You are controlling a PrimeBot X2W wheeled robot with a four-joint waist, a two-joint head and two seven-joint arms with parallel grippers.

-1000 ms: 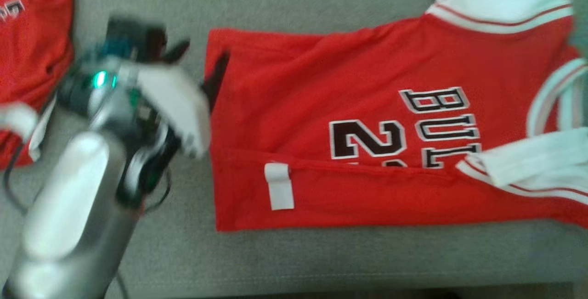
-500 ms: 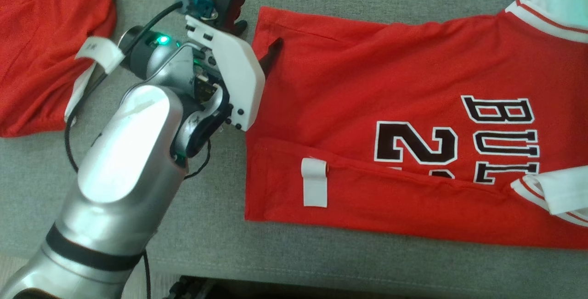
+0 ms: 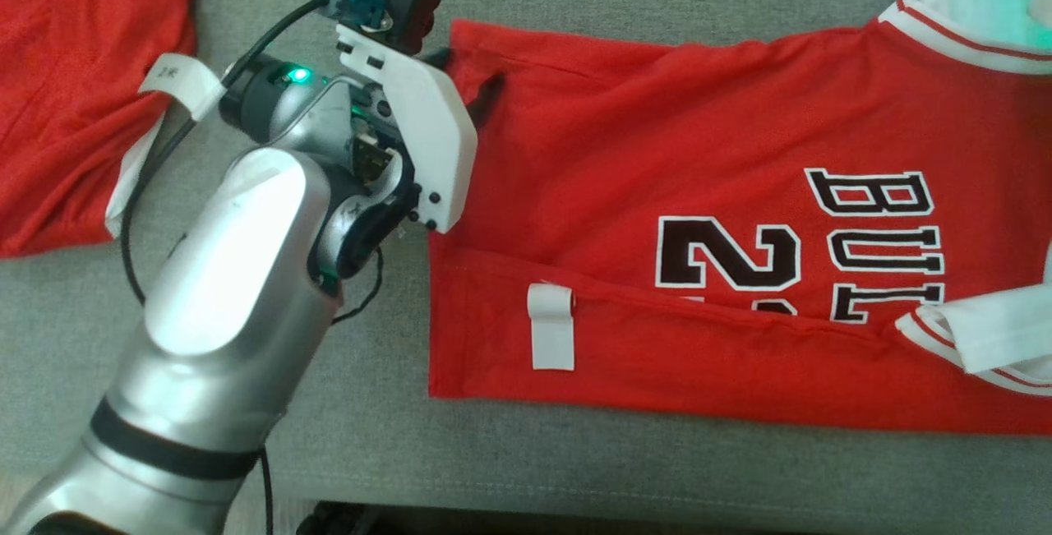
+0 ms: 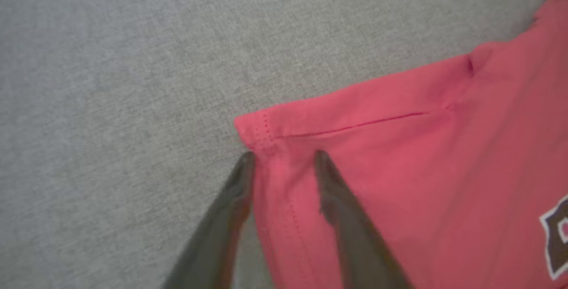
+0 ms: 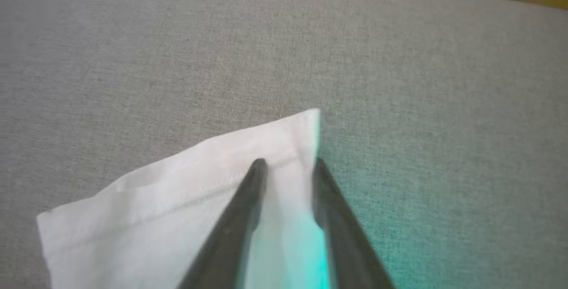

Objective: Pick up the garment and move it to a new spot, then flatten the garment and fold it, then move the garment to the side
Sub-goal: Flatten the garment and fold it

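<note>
**Both tools open at the far edge, nothing pinched**

Working on the jersey [image 3: 657, 149], spread flat on the grey cushion [image 3: 575, 469]. Long axis left to right across the head view: hem toward the left, white-trimmed top toward the right. Already folded up along the near long edge, hiding the lower half of the number, with a white tag [image 3: 551, 338] on that flap.

Open, the left tool [image 4: 283, 156], straddling the far hem corner [image 4: 255, 129]: one finger on bare cushion just beside the edge, the other on top of the red cloth. No cloth caught between them yet.

Open too, the right tool [image 5: 288, 162], set over a corner of white cloth [image 5: 186, 178]: one finger on the white, the other at its edge. Clear gap between the tips, no grip. Cannot tell from the wrist view which white part of the jersey.

Probably about to fold the far long edge. Key relation: jersey lying toward the robot from both tools. Left arm nearer the hem end, right arm nearer the top end.

Likely next: pinch both corners, then draw toward the near edge, square to the long axis, laying the far strip over the middle. Worth keeping an even pace on both sides, to avoid a skewed crease. Best to stay off the second red garment [image 3: 74, 108], well apart at far left.
</note>
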